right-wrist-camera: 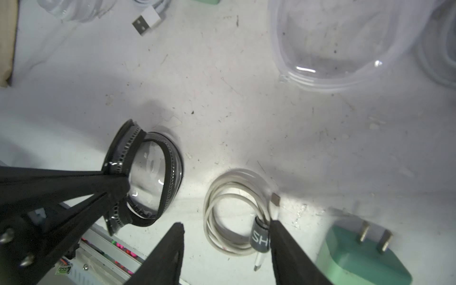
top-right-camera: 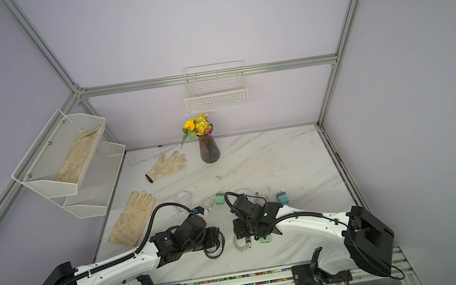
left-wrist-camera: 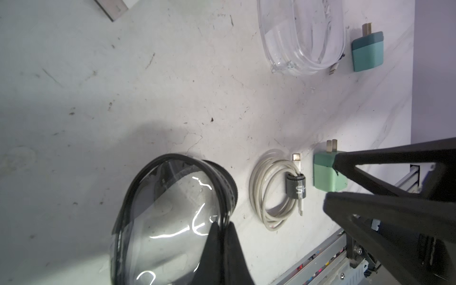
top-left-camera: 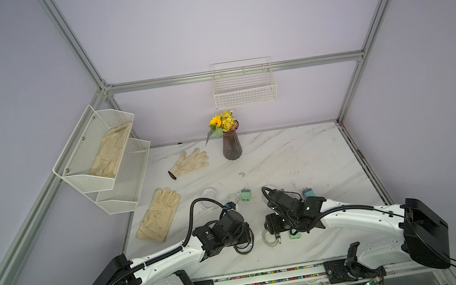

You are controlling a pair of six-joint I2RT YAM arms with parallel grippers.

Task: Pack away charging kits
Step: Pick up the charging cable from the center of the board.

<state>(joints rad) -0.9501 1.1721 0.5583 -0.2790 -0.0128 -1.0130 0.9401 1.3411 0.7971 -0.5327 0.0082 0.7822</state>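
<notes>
The left gripper [left-wrist-camera: 223, 225] is pinched tight on the rim of the black-rimmed case [left-wrist-camera: 172, 202], down at 6 o'clock on the table [top-left-camera: 283, 156]. Meanwhile the right gripper [right-wrist-camera: 225, 224] has its fingers spread, straddling the coiled cable [right-wrist-camera: 214, 197] at the case's 3 o'clock. The mint plug [right-wrist-camera: 350, 256] sits just beyond, also at 3 o'clock.

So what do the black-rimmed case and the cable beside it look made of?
The case: clear glossy plastic, probably soft; see-through wall with sharp glints. Its black rim looks like a zip, teeth showing. The cable: off-white, matt, rubbery-looking sheath; grey strap looks woven fabric.
</notes>
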